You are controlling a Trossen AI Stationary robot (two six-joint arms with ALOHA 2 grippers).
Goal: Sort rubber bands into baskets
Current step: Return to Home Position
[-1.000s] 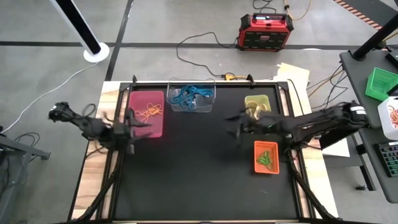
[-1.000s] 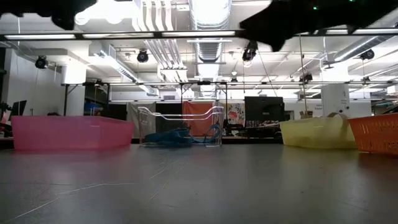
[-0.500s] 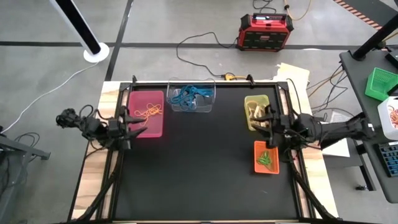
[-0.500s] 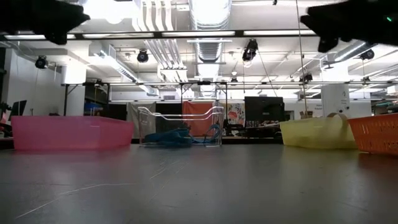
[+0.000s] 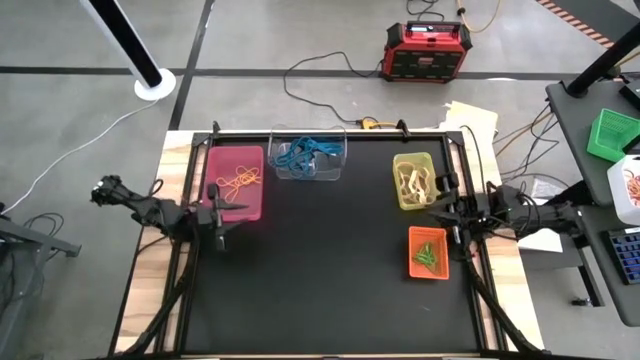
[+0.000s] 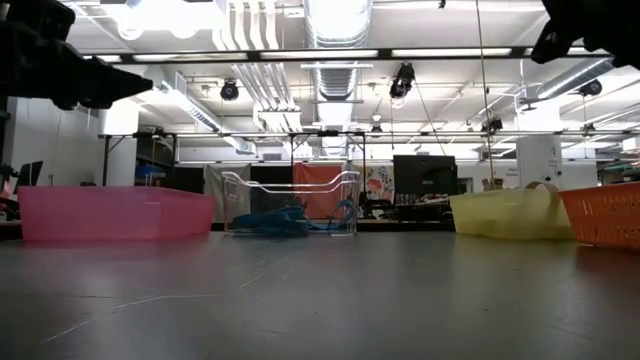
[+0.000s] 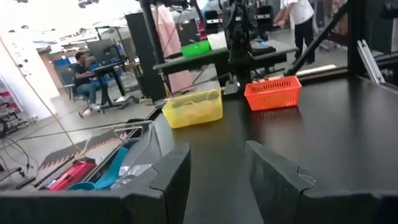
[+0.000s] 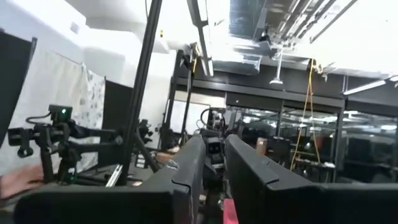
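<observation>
Four baskets stand on the black table: a pink one (image 5: 236,182) with orange-yellow rubber bands (image 5: 241,180), a clear one (image 5: 310,155) with blue bands (image 5: 303,151), a yellow-green one (image 5: 416,182) with tan bands (image 5: 411,180), and an orange one (image 5: 428,254) with green bands (image 5: 430,255). My left gripper (image 5: 222,212) hovers by the pink basket's near right corner, open with nothing between its fingers (image 7: 217,180). My right gripper (image 5: 438,205) hovers at the table's right side between the yellow-green and orange baskets. Its fingers (image 8: 214,171) stand a narrow gap apart and hold nothing.
The middle and near half of the black table (image 5: 320,280) are bare. A red-black power box (image 5: 424,50) and cables lie on the floor beyond the far edge. A bright green crate (image 5: 612,133) sits on a side table to the right.
My right gripper has drawn back from the table's middle toward its right edge, passing the yellow-green basket and ending between that basket and the orange one. My left gripper has sunk lower beside the pink basket. The baskets and bands have stayed put.
</observation>
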